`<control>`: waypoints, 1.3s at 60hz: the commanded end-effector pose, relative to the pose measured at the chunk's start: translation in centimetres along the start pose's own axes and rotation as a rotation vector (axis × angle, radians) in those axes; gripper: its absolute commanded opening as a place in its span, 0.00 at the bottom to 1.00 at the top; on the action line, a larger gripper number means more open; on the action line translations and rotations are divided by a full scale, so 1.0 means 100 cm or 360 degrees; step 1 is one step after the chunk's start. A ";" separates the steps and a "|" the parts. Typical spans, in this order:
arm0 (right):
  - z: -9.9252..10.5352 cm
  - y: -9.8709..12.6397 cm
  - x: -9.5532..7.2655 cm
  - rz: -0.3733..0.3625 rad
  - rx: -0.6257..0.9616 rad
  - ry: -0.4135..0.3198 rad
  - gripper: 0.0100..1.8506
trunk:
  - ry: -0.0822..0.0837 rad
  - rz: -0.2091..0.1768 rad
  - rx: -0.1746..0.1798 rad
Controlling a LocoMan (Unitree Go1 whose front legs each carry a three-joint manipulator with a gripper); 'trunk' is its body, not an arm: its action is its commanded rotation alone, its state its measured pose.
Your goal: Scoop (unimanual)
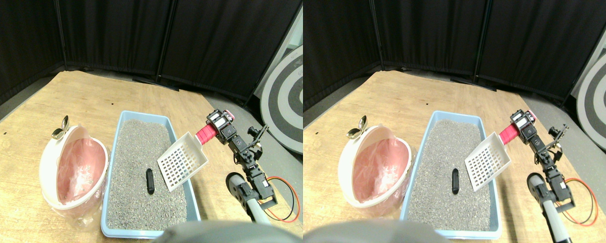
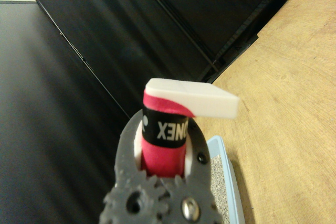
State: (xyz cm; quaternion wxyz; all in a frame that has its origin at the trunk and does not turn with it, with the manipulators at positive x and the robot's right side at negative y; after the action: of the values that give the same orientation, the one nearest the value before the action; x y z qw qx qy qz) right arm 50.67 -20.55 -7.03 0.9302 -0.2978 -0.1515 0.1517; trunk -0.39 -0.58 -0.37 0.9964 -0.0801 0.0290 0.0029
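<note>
Gripping white scoop [image 1: 183, 161] by its red handle, end effector [image 1: 216, 129] above litter tray [image 1: 112, 167], dark lump [image 1: 150, 180] below, bin [image 1: 73, 169] beside.

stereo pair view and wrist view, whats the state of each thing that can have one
scoop: held by its red wrapped handle, lifted over the litter, tilted, empty
right pincer: shut on the scoop handle
litter tray: filled with grey litter
black lump: lying on the litter, not scooped
white bin: lid open, pink liner inside, no contents visible
</note>
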 end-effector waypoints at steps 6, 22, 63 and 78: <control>0.007 -0.001 0.002 -0.0036 -0.0045 -0.0074 0.03 | 0.0031 0.0028 -0.0060; 0.013 0.008 0.004 0.0076 -0.0093 -0.0114 0.03 | 0.0036 0.0044 -0.0082; 0.007 0.096 -0.017 0.0334 0.0113 0.0031 0.03 | 0.0063 0.0140 -0.0179; -0.012 0.128 -0.021 0.0348 0.0288 0.0097 0.03 | 0.0074 0.0219 -0.0220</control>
State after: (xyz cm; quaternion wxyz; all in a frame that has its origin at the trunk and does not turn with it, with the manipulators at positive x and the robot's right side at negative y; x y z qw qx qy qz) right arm 47.04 -12.48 -13.39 0.9382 -0.2555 -0.1152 0.2030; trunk -0.48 -0.51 -0.27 0.9882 -0.1369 0.0429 0.0538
